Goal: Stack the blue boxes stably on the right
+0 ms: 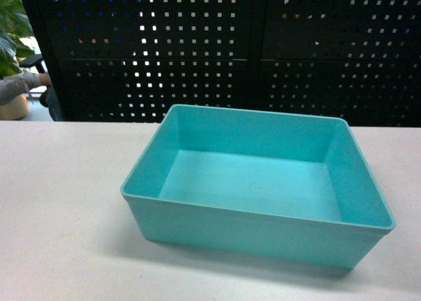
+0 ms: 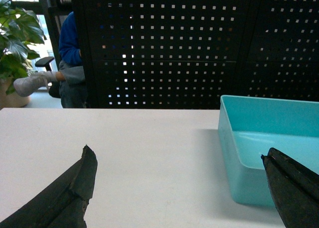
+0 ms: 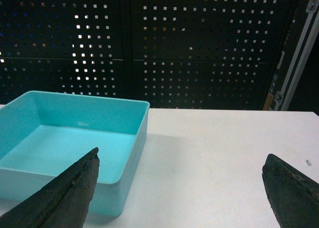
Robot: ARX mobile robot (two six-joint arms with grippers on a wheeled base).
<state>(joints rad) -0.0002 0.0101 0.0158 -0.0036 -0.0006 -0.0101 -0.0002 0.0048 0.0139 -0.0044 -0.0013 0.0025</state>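
A single light turquoise blue box (image 1: 256, 183) stands open-topped and empty on the white table (image 1: 59, 202), a little right of the middle. Neither gripper shows in the head view. My left gripper (image 2: 179, 156) is open over bare table, with the box (image 2: 269, 138) to its right, partly behind the right finger. My right gripper (image 3: 182, 161) is open too, above bare table, and the box (image 3: 70, 138) lies at its left, behind the left finger. Nothing is held between either pair of fingers.
A black perforated panel (image 1: 263, 51) runs along the far edge of the table. A potted plant (image 2: 15, 44) and a seated person (image 2: 70, 58) are beyond the table at the far left. A metal frame post (image 3: 294, 54) stands at the far right.
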